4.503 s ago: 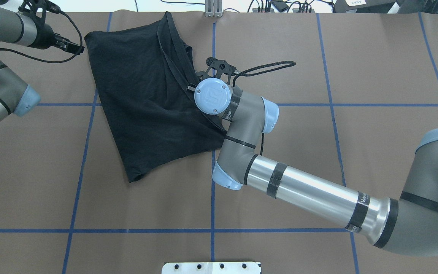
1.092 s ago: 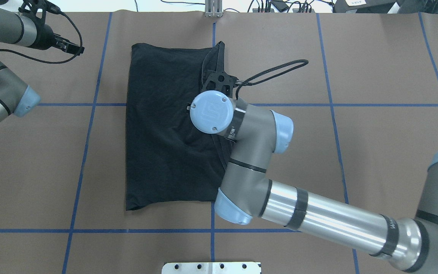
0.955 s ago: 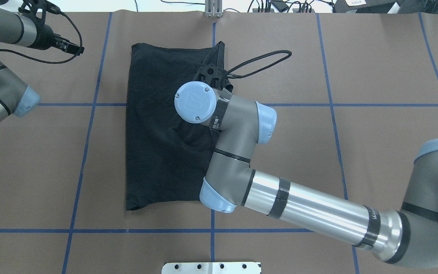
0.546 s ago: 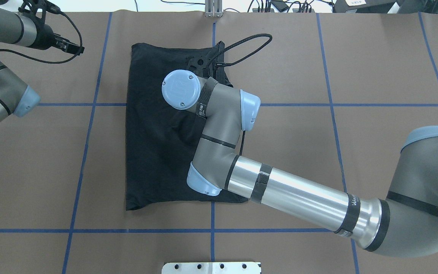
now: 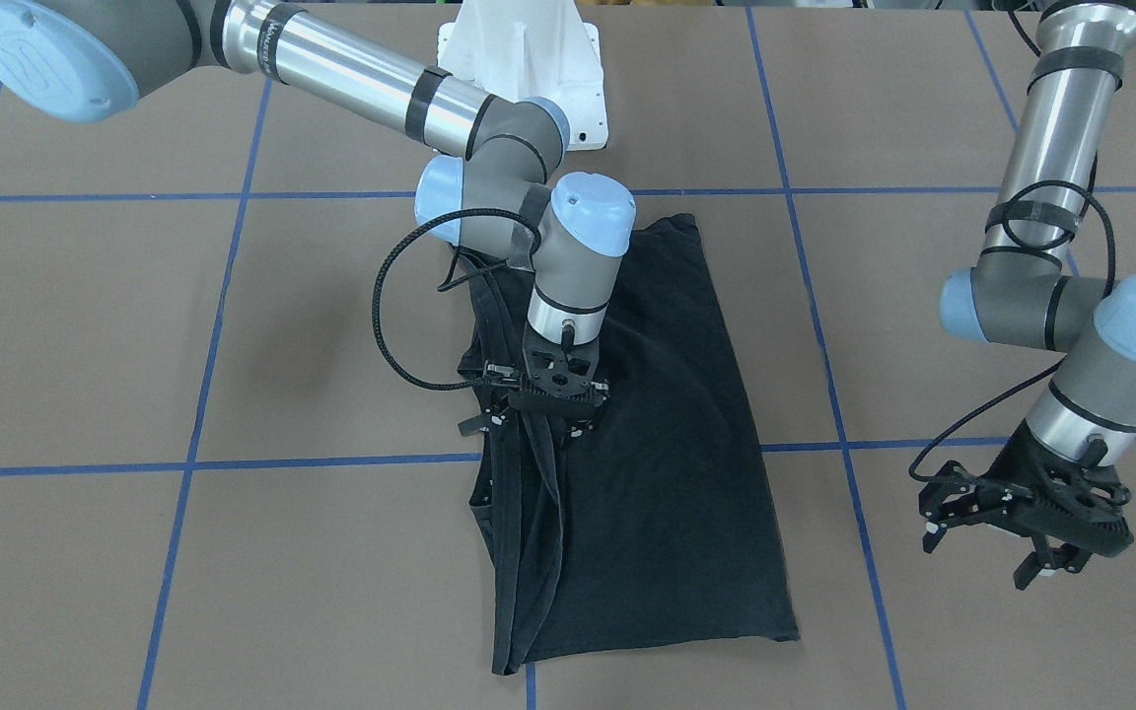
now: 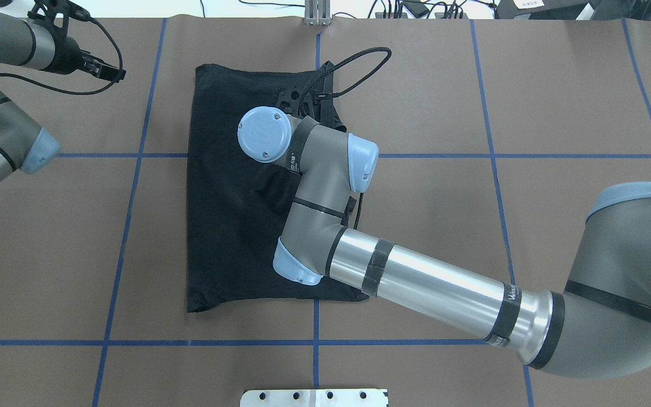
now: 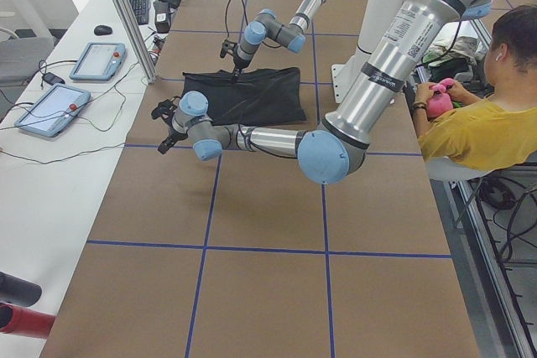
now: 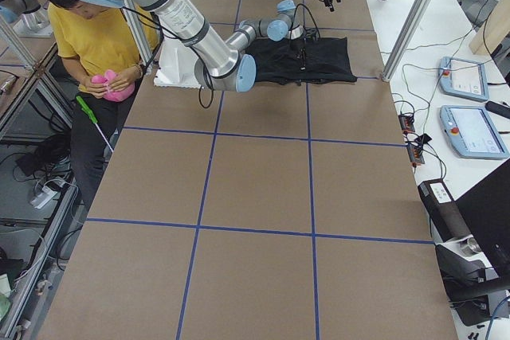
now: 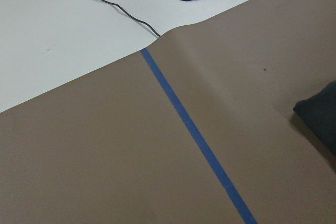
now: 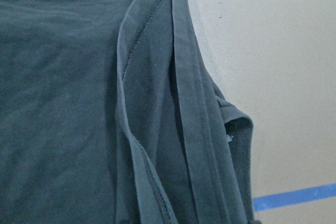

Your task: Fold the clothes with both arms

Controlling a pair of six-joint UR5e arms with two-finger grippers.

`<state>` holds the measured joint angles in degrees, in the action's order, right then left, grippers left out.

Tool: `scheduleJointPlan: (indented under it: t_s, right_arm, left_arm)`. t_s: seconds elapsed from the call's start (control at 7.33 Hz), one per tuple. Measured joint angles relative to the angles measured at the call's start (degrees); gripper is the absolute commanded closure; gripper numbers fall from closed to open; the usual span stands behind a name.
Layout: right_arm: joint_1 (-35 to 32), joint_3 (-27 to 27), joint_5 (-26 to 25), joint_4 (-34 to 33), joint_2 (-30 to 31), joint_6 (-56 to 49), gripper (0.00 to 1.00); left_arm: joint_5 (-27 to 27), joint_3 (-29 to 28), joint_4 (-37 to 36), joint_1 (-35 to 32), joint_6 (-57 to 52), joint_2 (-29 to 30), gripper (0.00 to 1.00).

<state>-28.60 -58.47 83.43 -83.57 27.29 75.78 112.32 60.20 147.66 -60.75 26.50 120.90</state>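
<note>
Folded lengthwise and lying flat on the brown table cover (image 6: 472, 237), just left of centre in the overhead view and across a blue tape line (image 6: 444, 155): the black T-shirt (image 6: 229, 226). Neat along one long side. Bunched into loose hem and sleeve strips (image 10: 184, 108) along the other.

Directly over those strips, the right gripper (image 5: 540, 409), with jaws seemingly apart and nothing clamped, though black on black makes this hard to read. Well off to the side, over bare cover, the left gripper (image 5: 1012, 537), plainly spread and empty.

Likely trouble:
- Snagging a loose strip on a finger while lifting away, which would pull the fold open.
- Pinching only the top layer, which would drag it off the one beneath.
- Pulling with one arm alone, which would skew the rectangle.
- Catching the right arm's hanging cable loop (image 5: 390, 316) on the cloth.

No print or logo showing on the shirt. White lettering on the right forearm's black band (image 6: 511, 294) is too small to read. Embossed mark on the blue joint cap (image 6: 264, 134) is not legible.
</note>
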Motion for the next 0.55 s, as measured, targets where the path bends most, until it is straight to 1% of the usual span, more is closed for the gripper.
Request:
scheduleJointPlan:
  t_s: [0.14, 0.27, 0.41, 0.55]
  right_arm:
    - [0.1, 1.2, 0.0, -0.2, -0.7, -0.1, 0.76]
    - [0.2, 1.6, 0.0, -0.7, -1.1, -0.1, 0.98]
    - [0.2, 1.7, 0.1, -1.4, -1.5, -0.4, 1.0]
    - [0.2, 1.5, 0.1, -2.3, -1.9, -0.8, 1.0]
  left_arm:
    - [0.0, 0.0, 0.0, 0.1, 0.4, 0.0, 0.0]
    - [0.0, 0.0, 0.0, 0.1, 1.0, 0.0, 0.0]
    - [0.0, 0.0, 0.0, 0.2, 1.3, 0.0, 0.0]
    - [0.0, 0.0, 0.0, 0.2, 1.4, 0.0, 0.0]
